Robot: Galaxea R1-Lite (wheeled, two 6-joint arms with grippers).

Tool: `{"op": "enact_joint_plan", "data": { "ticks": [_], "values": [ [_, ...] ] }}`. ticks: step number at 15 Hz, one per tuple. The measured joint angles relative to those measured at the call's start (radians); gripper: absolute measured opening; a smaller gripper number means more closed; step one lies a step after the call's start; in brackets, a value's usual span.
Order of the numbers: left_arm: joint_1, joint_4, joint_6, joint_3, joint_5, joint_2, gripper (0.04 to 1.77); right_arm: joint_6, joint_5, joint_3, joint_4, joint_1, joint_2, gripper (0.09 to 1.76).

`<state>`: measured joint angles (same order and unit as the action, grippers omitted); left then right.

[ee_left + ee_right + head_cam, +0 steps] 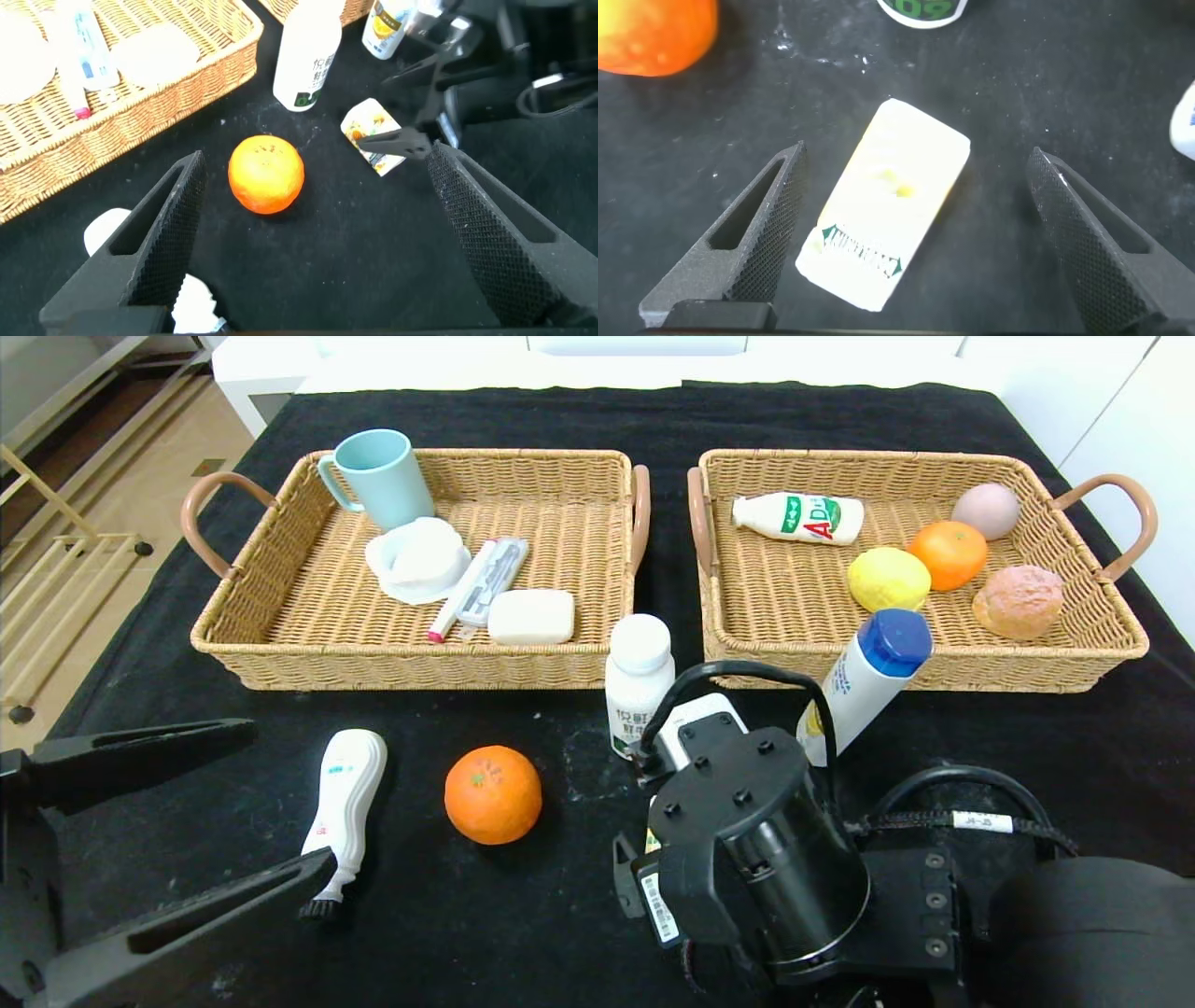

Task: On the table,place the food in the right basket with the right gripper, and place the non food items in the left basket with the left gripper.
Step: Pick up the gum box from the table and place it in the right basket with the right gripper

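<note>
My right gripper [642, 882] hangs open over the small yellow-white juice carton [887, 215], which lies flat on the black table [467, 933] between its fingers [757, 233] without touching them. The head view hides most of the carton under the wrist. An orange [492, 794], a white milk bottle with green print [639, 679] and a white tube with a blue cap [868, 681] stand nearby. The wavy white brush bottle [344, 807] lies by my left gripper [291, 795], which is open and empty near the table's front left. The right basket [1102, 644] and left basket [280, 653] sit behind.
The right basket holds a green-labelled bottle [798, 517], a lemon [888, 579], an orange [948, 553], an egg [985, 510] and a bun [1018, 601]. The left basket holds a blue cup [381, 478], white items and a soap bar [530, 616].
</note>
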<state>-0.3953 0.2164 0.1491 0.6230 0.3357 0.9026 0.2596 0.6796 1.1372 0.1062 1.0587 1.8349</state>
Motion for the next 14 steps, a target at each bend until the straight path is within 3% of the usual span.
{"op": "enact_joint_plan", "data": {
  "ticks": [14],
  "values": [
    [0.000, 0.000, 0.000, 0.003, 0.000, -0.020, 1.72, 0.020, 0.003, 0.029, 0.000, -0.009, 0.079, 1.71]
  ]
}}
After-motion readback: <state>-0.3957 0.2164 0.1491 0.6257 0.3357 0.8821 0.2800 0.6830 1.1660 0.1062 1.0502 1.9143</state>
